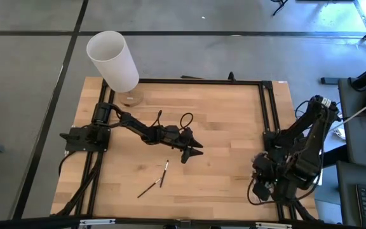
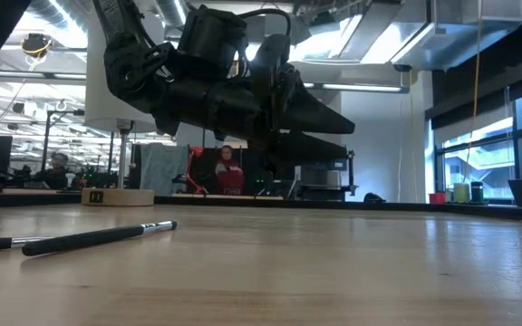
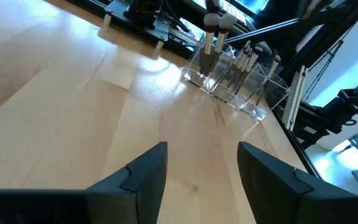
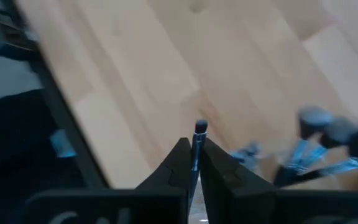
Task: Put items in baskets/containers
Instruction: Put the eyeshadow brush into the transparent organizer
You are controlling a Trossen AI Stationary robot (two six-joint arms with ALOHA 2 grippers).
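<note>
Wooden counter (image 1: 221, 114), left to right: two loose brushes (image 1: 157, 180) lie near the front edge, and the left claw (image 1: 192, 151) hovers above and just beyond them, fingers wide apart, empty, arm stretched toward the middle. Clear holder (image 3: 235, 81) sits by the right rail, several brushes already in it. Right claw (image 4: 193, 163) is pinched shut on one brush (image 4: 197, 140), arm folded near the holder. Risk: that thin brush could slip or miss the slot.

Open-plan lab: ceiling ducts (image 2: 397, 36), desks, a seated person (image 2: 228, 169).
</note>
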